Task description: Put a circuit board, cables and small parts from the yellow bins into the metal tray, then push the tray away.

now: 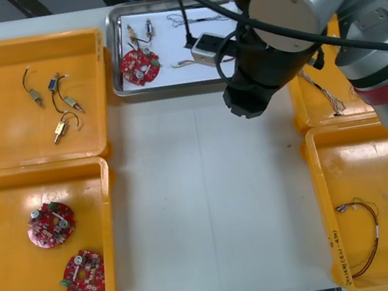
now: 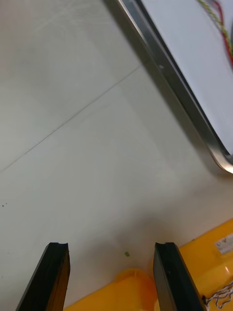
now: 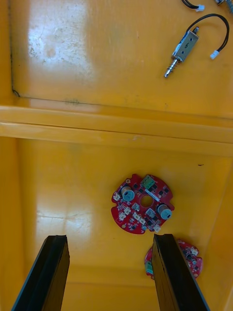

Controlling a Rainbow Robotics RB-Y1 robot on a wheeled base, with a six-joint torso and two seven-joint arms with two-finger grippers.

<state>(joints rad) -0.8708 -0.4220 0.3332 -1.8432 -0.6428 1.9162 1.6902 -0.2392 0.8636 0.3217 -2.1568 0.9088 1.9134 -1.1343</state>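
Bright, even overhead light fills my workspace: the metal tray (image 1: 115,54) gleams along its rim, soft faint shadows lie on the table (image 1: 208,187) just before it, and a white glare patch sits on the yellow bin (image 3: 58,36) floor to its left.

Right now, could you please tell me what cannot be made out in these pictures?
- Front view: the right arm covers the metal tray's right end and much of the far right yellow bin.
- Left wrist view: a finger hides part of the nearer circuit board.
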